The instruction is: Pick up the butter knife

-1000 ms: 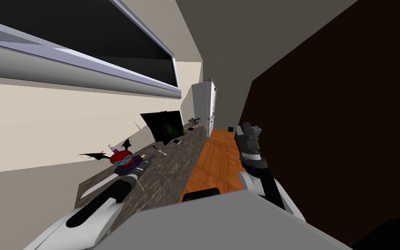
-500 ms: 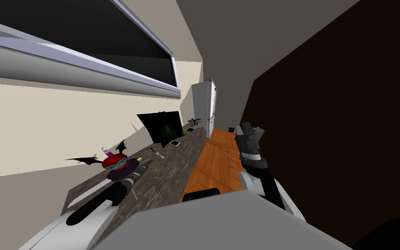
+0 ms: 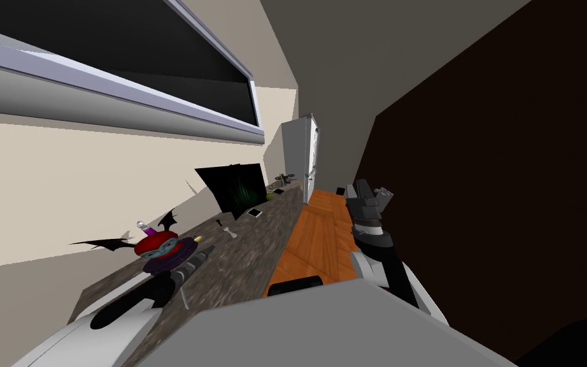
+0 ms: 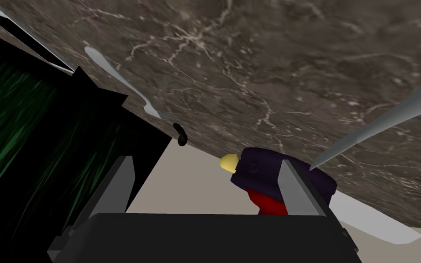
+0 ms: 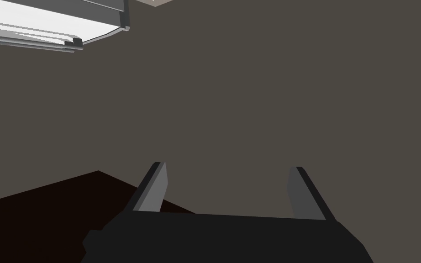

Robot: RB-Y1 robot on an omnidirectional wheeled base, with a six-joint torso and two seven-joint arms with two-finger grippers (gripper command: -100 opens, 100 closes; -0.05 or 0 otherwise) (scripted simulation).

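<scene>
A dark marbled countertop (image 3: 247, 255) runs along a cream wall under a long window (image 3: 127, 57). Near its left end stands a red and purple figure (image 3: 162, 245) with black bat wings. My left gripper (image 4: 206, 160) hovers over the counter just beside it, fingers spread wide with nothing between them. In the left wrist view the figure sits close against one finger, and a long pointed grey blade (image 4: 378, 121) lies on the stone near that same finger. Farther along the counter, well ahead of the fingertips, the butter knife (image 4: 107, 66) lies flat on the stone. It is pale grey with a rounded end, and a small black object (image 4: 181, 134) lies just beside its nearer end. Past it a black screen (image 3: 235, 185) with green streaks stands against the wall. A white fridge (image 3: 302, 153) stands at the counter's far end, with an orange wooden floor (image 3: 318, 236) alongside. At my right side the right gripper (image 5: 228, 165) is raised, fingers wide apart and empty.
</scene>
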